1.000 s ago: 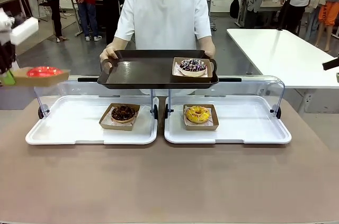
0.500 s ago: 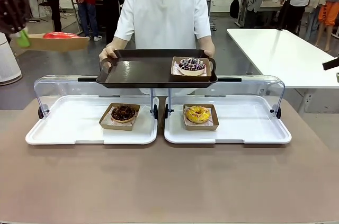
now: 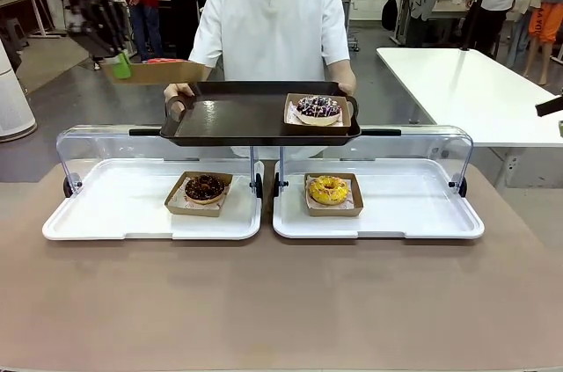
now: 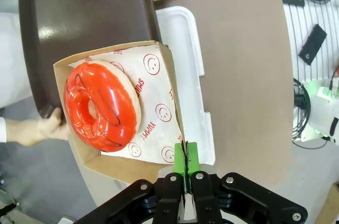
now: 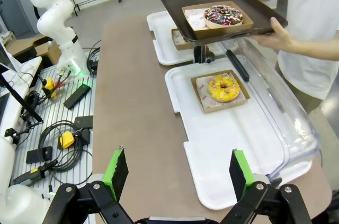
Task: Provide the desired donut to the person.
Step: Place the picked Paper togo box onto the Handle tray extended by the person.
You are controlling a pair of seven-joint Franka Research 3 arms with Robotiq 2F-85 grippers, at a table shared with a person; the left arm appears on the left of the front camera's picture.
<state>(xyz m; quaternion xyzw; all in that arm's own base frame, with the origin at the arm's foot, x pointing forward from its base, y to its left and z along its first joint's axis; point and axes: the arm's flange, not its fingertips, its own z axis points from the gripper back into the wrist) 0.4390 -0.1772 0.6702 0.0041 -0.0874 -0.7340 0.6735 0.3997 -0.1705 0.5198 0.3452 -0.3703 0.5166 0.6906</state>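
Observation:
My left gripper (image 3: 121, 65) is shut on the edge of a cardboard box (image 3: 163, 71) that holds a red glazed donut (image 4: 100, 105). It hangs high at the back left, higher than and to the left of the dark tray (image 3: 229, 119) held by the person (image 3: 273, 20). In the left wrist view the box overlaps the dark tray's (image 4: 79, 12) edge, next to the person's hand (image 4: 34, 128). A sprinkled chocolate donut (image 3: 319, 109) lies in a box on the tray's right side. My right gripper (image 5: 178, 171) stands open above the table's end, holding nothing.
Two white display trays (image 3: 114, 214) (image 3: 413, 214) with raised clear lids lie on the brown table. A chocolate donut (image 3: 205, 187) sits in the left one, a yellow donut (image 3: 328, 189) in the right. Cables and gear (image 5: 58, 139) lie beside the table.
My left gripper has carried the boxed red donut from the far left upward and to the right, up to the left edge of the person's tray. The tray has hardly moved.

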